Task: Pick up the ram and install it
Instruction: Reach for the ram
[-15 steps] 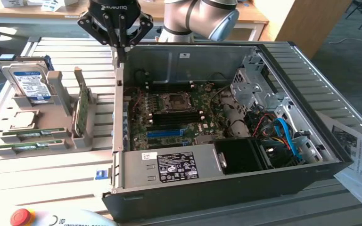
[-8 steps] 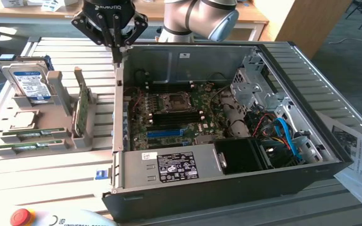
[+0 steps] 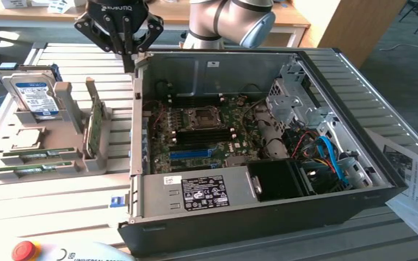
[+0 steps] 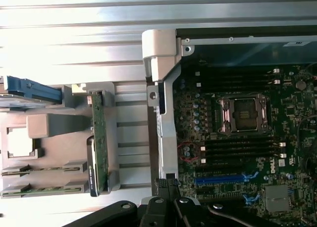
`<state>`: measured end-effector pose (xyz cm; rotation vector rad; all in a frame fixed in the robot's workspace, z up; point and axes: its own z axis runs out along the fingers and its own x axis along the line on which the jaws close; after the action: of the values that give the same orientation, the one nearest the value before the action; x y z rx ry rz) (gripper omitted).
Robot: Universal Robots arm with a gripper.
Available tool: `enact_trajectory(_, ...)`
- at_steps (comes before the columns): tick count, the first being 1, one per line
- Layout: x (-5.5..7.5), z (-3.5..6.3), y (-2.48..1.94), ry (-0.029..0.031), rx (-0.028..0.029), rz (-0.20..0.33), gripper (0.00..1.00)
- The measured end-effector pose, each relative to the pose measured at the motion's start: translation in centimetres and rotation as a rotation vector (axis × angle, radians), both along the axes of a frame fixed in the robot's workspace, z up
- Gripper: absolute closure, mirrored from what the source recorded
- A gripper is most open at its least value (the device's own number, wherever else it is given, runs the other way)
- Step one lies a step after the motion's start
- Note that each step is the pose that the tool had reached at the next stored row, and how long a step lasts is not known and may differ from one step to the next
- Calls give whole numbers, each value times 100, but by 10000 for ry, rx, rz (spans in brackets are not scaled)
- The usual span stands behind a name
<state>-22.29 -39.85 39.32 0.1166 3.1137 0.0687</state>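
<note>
Lying flat in the near slots of the gray holder (image 3: 62, 106), at the exterior view's left, the ram (image 3: 38, 155) and a second stick (image 3: 33, 169) are untouched. A green card (image 3: 93, 128) stands on edge to their right. The gripper (image 3: 128, 62) hangs empty, fingers together, above the far left corner of the open computer case (image 3: 267, 212), well apart from them.

Open computer case (image 3: 267, 217) on slatted desk (image 3: 49, 204), motherboard (image 3: 202, 136) exposed inside, hard drive (image 3: 35, 95) and upright green card (image 3: 93, 128) in grey rack (image 3: 67, 106) beside it
</note>
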Motion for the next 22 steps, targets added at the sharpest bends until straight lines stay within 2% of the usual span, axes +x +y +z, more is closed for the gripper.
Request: enact_trajectory(22,-382,-1,1,-1,1,0,89)
